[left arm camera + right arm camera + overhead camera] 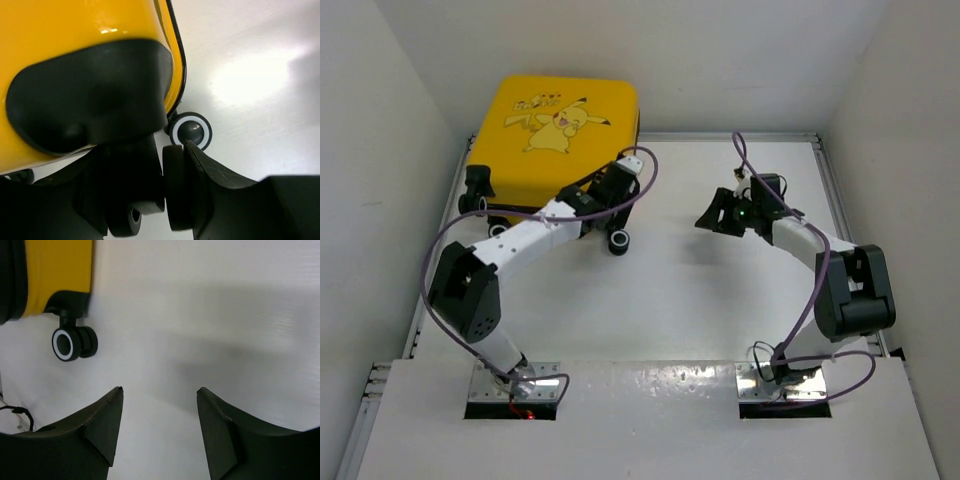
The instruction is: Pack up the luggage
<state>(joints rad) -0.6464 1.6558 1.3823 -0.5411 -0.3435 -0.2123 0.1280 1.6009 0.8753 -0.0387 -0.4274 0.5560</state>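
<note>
At the worktop's [700, 290] far left, the luggage [555, 115] is lying closed. Left jaws are straddling its corner wheel [177, 192], grip unclear; right jaws are gaping empty. Probably repositioning; opening is needing a secure hold.

two arms stand here, built the same. the left arm [520, 240] and the right arm [800, 238] each have smooth white links between big black joint housings [468, 295] with rounded corners. each arm sits on a small shiny metal base plate [545, 385]. a thin purple cable [432, 262] runs along each arm in loose loops, from the base up to the wrist. at the left base a little red wire [523, 408] shows. near the right wrist a small green light [744, 212] glows on a black part. the right gripper [160, 392] has two matt black fingers [95, 435], broad at the root and narrowing to a flat, angled tip. beside them lies a thin black wire [15, 412].
</note>
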